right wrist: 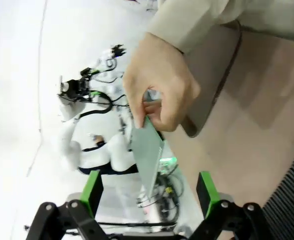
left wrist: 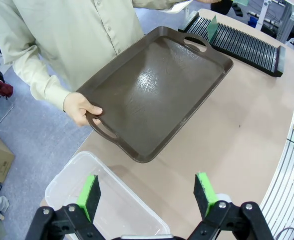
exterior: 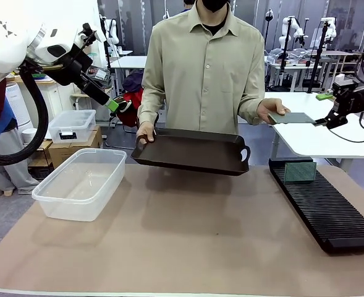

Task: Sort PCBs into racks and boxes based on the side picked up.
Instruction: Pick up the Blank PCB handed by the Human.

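PCB handover is the step in hand: the person's hand (exterior: 270, 111) offers one PCB (exterior: 291, 117) toward the right gripper (exterior: 325, 121), well above the table and beyond the far end of the rack (exterior: 330, 207). In the front view the board lies nearly flat, its long axis running from the hand to the gripper. In the right wrist view its free end reaches down between the green pads (right wrist: 93, 186), which stand wide apart and are not yet clamped on it. Next, I judge, the jaws must close squarely on that end before the hand lets go. A second PCB (exterior: 300, 171) stands upright in a far slot, crosswise to the rack. The left gripper (left wrist: 149, 192) hangs wide open over the tub (left wrist: 69, 176), beside the tray (left wrist: 156, 95)
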Tool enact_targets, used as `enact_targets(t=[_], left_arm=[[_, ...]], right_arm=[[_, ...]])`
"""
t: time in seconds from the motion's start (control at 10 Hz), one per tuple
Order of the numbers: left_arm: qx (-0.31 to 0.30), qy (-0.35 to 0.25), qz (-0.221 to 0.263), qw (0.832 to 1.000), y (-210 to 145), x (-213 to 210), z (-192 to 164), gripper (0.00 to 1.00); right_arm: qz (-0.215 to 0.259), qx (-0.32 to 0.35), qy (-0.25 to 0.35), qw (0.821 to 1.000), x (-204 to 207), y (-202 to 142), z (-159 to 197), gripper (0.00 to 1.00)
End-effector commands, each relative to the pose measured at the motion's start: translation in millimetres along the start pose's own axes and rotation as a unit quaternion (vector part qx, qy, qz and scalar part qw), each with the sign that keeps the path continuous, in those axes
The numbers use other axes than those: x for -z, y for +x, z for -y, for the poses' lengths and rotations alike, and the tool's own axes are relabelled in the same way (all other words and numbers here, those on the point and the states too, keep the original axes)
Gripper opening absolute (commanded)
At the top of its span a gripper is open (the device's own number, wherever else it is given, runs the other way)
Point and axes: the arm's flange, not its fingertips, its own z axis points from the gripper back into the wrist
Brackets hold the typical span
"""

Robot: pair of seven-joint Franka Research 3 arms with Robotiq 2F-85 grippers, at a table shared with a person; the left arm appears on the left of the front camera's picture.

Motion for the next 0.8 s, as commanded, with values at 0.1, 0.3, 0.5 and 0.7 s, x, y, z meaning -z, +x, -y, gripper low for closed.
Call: enact_targets(t=[0.1,0.3,0.5,0.7], left_arm=[[-0.003,0.0,-0.001,1.0,-2,0,0,1.0],[-0.003,0.0,-0.001,1.0,-2,0,0,1.0],[-0.003,0.0,-0.001,1.0,-2,0,0,1.0],[-0.003,0.0,-0.001,1.0,-2,0,0,1.0]], right_arm=[[-0.027,0.078,0.077,0.994,-6,32,1,1.0],[-0.049,0.1,0.083,0.99,4,37,4,1.0],[-0.056,0.105,0.08,0.99,16,40,6,1.0],[-0.061,0.084,0.059,0.993,26,41,6,1.0]])
